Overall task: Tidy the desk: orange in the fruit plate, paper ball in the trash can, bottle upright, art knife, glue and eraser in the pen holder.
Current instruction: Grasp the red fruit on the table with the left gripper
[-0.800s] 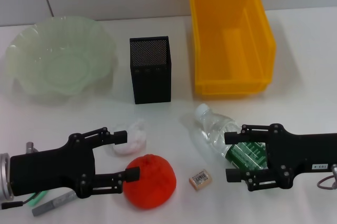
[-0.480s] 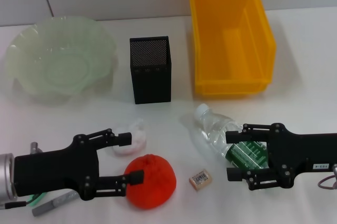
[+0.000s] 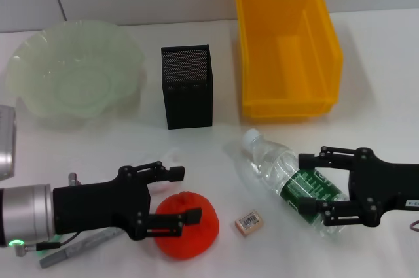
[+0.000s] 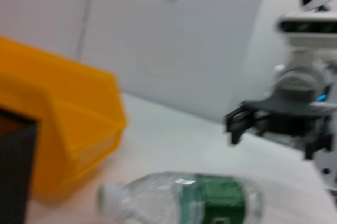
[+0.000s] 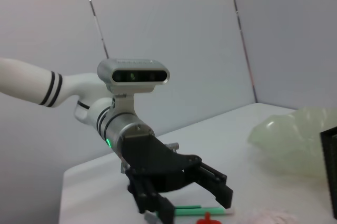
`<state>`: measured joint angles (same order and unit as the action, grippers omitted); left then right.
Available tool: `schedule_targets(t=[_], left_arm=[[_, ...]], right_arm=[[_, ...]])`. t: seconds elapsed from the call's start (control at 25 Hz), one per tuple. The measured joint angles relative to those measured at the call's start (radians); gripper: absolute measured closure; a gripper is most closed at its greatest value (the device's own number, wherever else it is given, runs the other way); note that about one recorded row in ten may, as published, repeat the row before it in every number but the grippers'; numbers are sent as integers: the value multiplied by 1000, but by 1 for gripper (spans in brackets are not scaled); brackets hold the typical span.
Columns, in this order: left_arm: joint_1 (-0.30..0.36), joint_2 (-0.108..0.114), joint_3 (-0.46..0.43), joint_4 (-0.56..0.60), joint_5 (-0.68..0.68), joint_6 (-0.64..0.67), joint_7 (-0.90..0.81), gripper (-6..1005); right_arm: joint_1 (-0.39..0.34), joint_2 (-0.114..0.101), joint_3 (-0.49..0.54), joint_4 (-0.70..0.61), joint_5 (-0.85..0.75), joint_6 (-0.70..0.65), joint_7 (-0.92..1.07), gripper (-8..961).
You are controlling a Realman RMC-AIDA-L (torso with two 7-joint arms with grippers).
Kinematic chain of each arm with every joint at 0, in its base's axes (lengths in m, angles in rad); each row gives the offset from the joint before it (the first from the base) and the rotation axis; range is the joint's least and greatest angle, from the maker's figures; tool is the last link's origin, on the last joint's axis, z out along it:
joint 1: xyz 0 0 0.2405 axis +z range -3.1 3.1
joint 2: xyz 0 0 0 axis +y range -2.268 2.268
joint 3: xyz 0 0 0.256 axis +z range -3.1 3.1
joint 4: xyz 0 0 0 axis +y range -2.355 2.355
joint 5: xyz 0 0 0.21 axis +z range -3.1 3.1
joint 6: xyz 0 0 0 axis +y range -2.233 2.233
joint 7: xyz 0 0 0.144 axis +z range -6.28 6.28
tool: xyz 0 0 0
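The round red-orange orange (image 3: 185, 225) sits on the white tabletop (image 3: 216, 154) near its front edge, below the open jaws of the left gripper (image 3: 186, 194), one finger above it, one across its face. Just beside it lies the small beige eraser (image 3: 250, 222). The clear plastic bottle (image 3: 292, 180) with a green label lies on its side, its middle below the right gripper's (image 3: 314, 182) open jaws.
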<state>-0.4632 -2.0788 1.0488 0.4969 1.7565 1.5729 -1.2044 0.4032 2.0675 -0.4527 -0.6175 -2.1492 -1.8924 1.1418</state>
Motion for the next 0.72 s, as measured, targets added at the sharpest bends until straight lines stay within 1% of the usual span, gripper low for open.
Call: schedule_targets(t=[0.12,0.2,0.24,0.32,0.52,0.72], left_arm=[[-10,0,2,-36,-1,-84,12,137],[-10,0,2,-36,-1,-84,12,137],[-15,0,3,-66,-1,-105,39,136],[-16,0,3,-79,-1,-115,48,136],[-11,2,25,-81,3,-119,60,164],[-5,2,44,-74,2,-117,70,281]], right_arm=[[-6,-1,12,-14,3,0,-1,166],[-7,-1,17,-17,3,0,-1,166],[-7,-1,22,-20,3,0,-1,166],[-7,-1,29,-25,4,-1,0,166],[-6,-1,35,-28,7,-11,0,166],[-12,-1,51,-38,18,-25,4,166]])
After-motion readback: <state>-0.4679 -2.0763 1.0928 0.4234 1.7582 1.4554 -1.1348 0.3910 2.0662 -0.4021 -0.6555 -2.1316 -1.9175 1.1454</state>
